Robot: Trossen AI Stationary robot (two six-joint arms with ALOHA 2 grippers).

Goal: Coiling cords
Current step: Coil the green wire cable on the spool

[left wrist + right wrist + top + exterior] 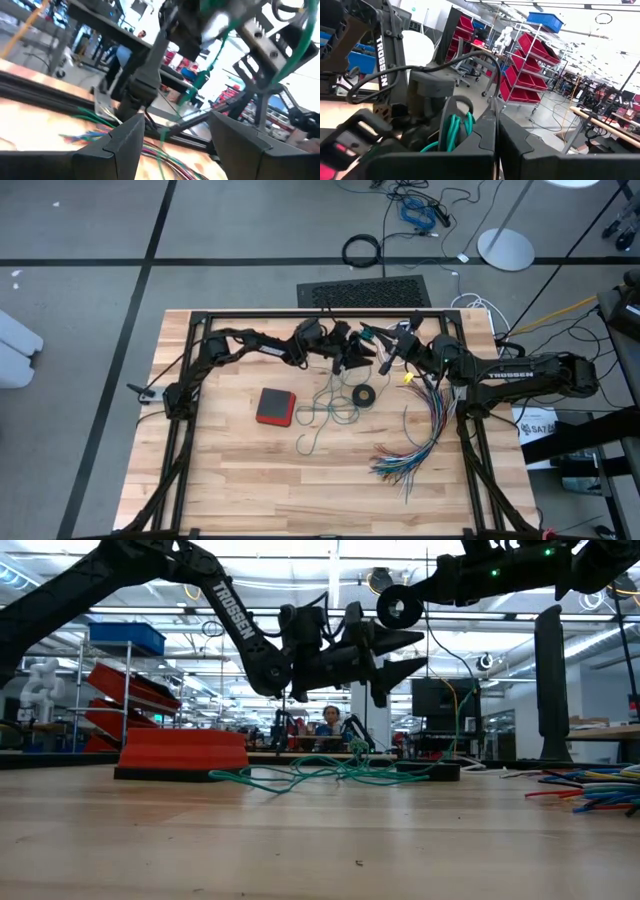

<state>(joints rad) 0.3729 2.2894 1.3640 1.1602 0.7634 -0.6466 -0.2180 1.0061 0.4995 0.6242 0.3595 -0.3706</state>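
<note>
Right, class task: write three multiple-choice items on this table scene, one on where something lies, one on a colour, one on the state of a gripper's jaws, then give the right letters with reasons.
1. Where does the red box lie?
A. left of the black ring in the high view
B. on top of the fanned wires
C. hanging in the air between the arms

2. What colour is the cord lying loosely on the table?
A. orange
B. teal-green
C. purple

3. How do the jaws of the left gripper stand?
A. shut tight
B. open
C. clamped on the red box

Answers: 1 A, the high view shows the box flat on the wood, left of the ring. 2 B, both the high and low views show green loops. 3 B, the left wrist view shows a wide gap between the two fingers.
</note>
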